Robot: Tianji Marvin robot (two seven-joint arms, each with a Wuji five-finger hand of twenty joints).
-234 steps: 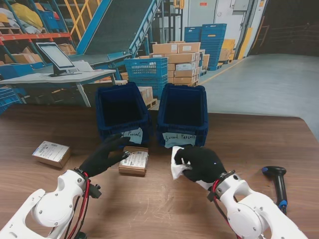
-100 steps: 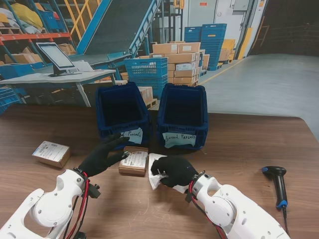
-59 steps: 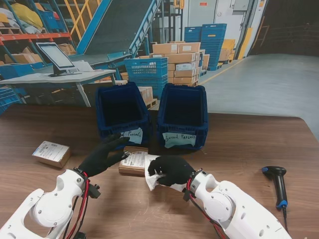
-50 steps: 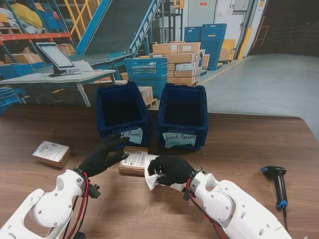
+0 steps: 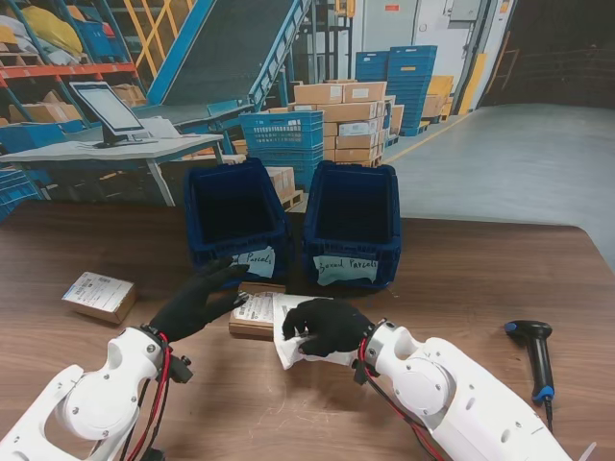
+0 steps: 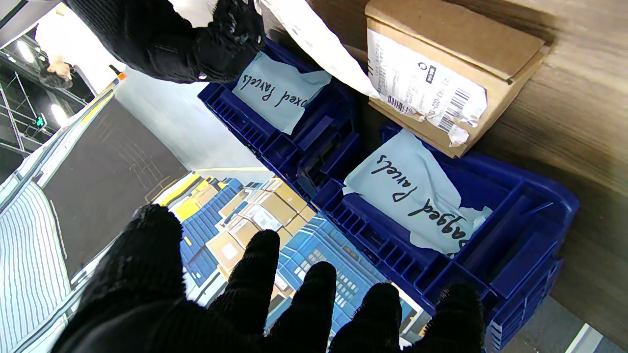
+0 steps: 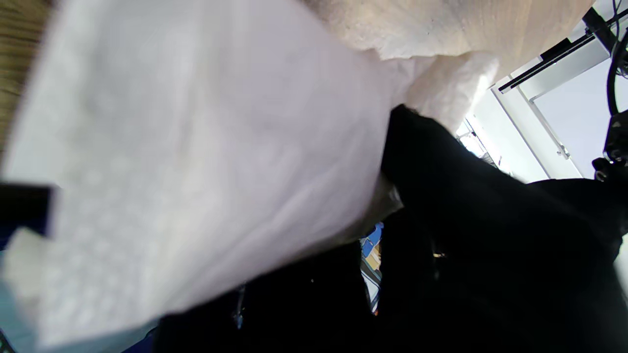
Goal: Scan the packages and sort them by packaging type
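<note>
My right hand is curled around a white padded bag; my fingers fold over its top face and the bag sticks out past them toward the box, its far edge lying over the box's right side. In the right wrist view the bag fills about half the picture, pressed against my black glove, so the grip is close and firm. Whether the bag's underside touches the table I cannot tell.

My left hand holds nothing. Its fingers are spread apart and stretched flat, hovering just to the left of the box, with the fingertips reaching toward the box's far left corner. In the left wrist view the box shows a white shipping label with a barcode on its face.

Just beyond the box stand two blue bins side by side. The left bin sits right behind the box and bears a paper tag reading "Bagged Parcels"; the right bin carries a tag reading "Boxed Parcels".

Well to the left of the box lies a second box. Far to the right of the box lies a scanner.
</note>
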